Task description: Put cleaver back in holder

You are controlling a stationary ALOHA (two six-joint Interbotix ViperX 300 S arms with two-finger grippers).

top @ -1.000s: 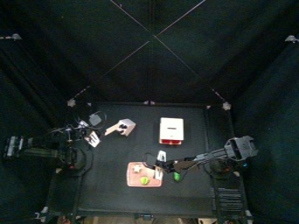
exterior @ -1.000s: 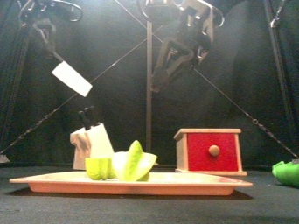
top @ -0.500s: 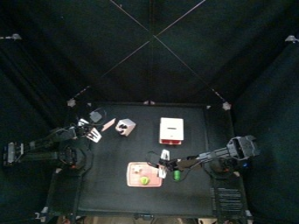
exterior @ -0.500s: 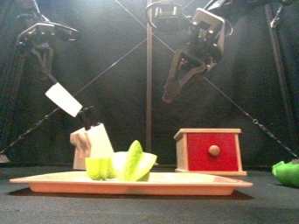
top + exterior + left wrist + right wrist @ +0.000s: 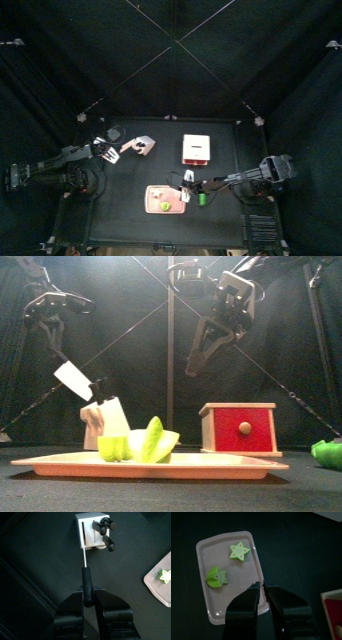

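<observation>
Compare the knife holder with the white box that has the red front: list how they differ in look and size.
1. The holder is a small pale block; the white-and-red box is clearly larger.
2. The holder's top carries dark knife handles; the box shows a red front with a round knob.
3. The cleaver in the left gripper hangs above the holder; nothing hangs near the box.

Both stand upright on the black table.

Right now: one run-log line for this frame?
left claw: shut on cleaver | cleaver: above holder, not inserted | right claw: shut, empty, over tray
</observation>
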